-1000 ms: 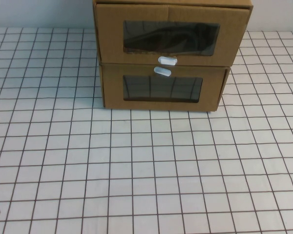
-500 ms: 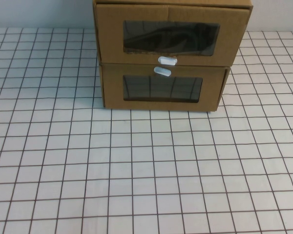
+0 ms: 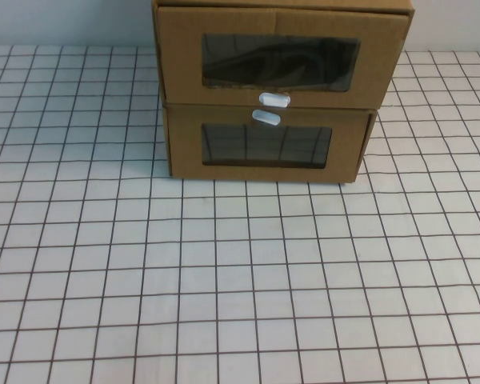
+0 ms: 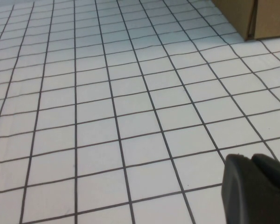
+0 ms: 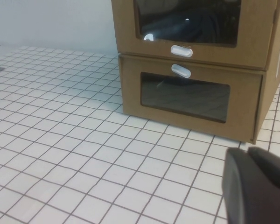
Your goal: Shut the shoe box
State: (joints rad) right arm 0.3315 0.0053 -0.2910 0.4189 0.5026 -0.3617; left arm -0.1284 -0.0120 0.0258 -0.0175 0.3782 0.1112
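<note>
- Shoe box sits stacked on the lower box, ahead of the right claw, well apart.
- Left claw hangs low over the gridded worktop.
- Whether either claw is spread: neither is.

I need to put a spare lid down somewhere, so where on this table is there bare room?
The whole gridded table in front of the two stacked boxes is bare, as are the strips beside them. The only crowded spot is the back middle, where the shoe box sits on the lower cardboard box. The left claw hangs low over the near table, the right claw higher.
</note>
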